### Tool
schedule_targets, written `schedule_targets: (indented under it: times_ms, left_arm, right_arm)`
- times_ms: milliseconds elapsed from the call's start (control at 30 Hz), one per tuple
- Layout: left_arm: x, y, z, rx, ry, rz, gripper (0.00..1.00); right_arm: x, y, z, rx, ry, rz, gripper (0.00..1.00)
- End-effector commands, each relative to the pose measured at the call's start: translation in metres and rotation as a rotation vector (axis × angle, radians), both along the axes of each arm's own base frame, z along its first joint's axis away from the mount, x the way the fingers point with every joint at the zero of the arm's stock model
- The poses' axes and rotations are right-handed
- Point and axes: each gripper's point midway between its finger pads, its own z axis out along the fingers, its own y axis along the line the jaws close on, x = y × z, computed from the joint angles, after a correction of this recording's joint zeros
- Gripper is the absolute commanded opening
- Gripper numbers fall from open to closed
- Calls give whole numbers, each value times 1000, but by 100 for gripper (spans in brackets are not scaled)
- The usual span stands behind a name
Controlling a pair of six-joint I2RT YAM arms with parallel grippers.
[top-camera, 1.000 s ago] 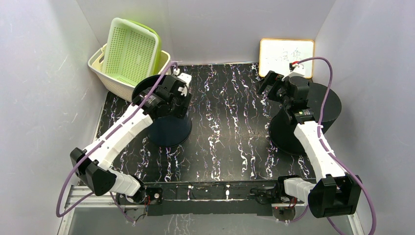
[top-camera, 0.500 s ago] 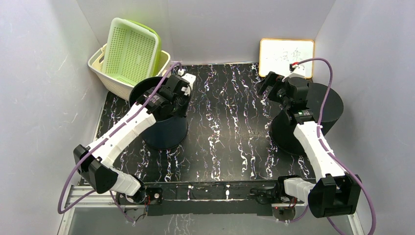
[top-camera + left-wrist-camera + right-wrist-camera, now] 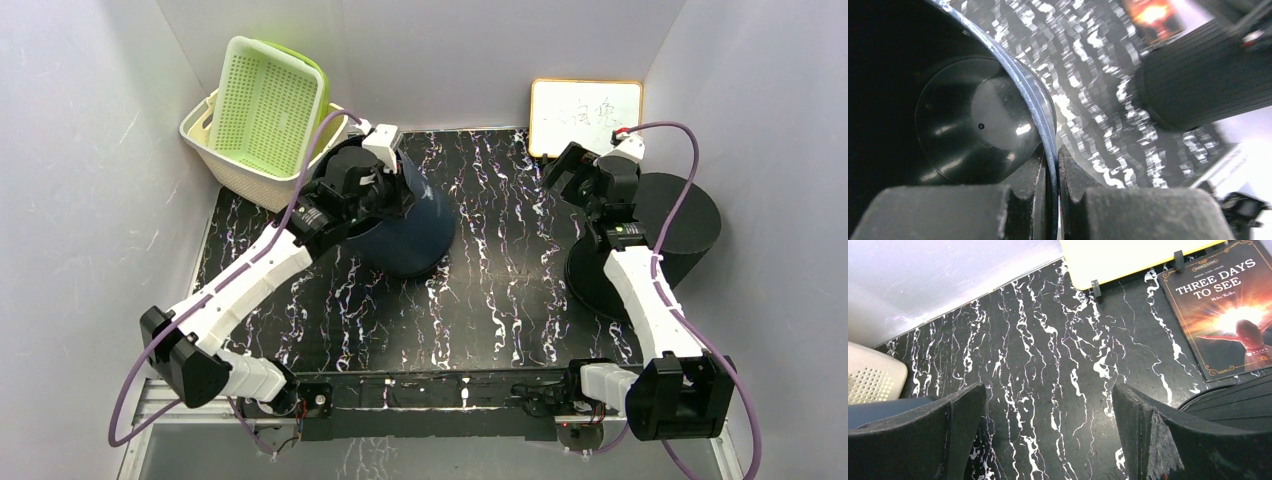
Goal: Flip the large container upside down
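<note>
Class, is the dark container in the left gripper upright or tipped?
Tipped: the container leans sideways, its rim pinched by the left gripper.

container [image 3: 412,228] left on the table [image 3: 480,295], baskets [image 3: 265,105] behind, drum [image 3: 672,225] right

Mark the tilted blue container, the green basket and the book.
blue container [image 3: 415,235]: top external, its outer wall.
green basket [image 3: 268,105]: top external, its perforated face.
book [image 3: 1230,310]: right wrist, its cover.
</note>
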Motion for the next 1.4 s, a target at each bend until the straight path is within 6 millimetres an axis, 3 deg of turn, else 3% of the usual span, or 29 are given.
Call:
schedule_targets:
  times_ms: [0, 33, 100, 200, 333, 600, 933, 1100, 1233, 1367]
  left_arm:
    - [-4, -40, 130, -482, -308, -107, 0]
    - [-5, -44, 139, -538, -319, -119, 0]
    - [-9, -52, 155, -656, -347, -154, 0]
    - [-12, -60, 157, -798, -348, -183, 0]
    - [-11, -63, 129, -881, -312, -172, 0]
    - [-15, -49, 105, -999, -325, -131, 0]
    - [-12, -30, 12, -1146, -133, -78, 0]
    - [-5, -22, -16, -1204, -70, -81, 0]
    - [-3, -12, -20, -1304, -27, -66, 0]
    - [-6, -10, -7, -1308, -69, -93, 0]
  right_arm:
    - [11, -10, 33, 15, -83, -54, 98]
    - [12, -20, 33, 17, -83, -76, 98]
    - [13, -20, 33, 22, -86, -75, 98]
    - [14, -18, 33, 29, -88, -67, 98]
    - [14, -17, 37, 24, -95, -56, 98]
    - [15, -17, 42, 17, -104, -52, 98]
    - [15, -16, 40, 18, -102, -45, 98]
    - [13, -18, 38, 8, -97, -52, 98]
    - [14, -18, 34, 5, -92, -53, 98]
    - [15, -18, 32, 5, -89, -50, 98]
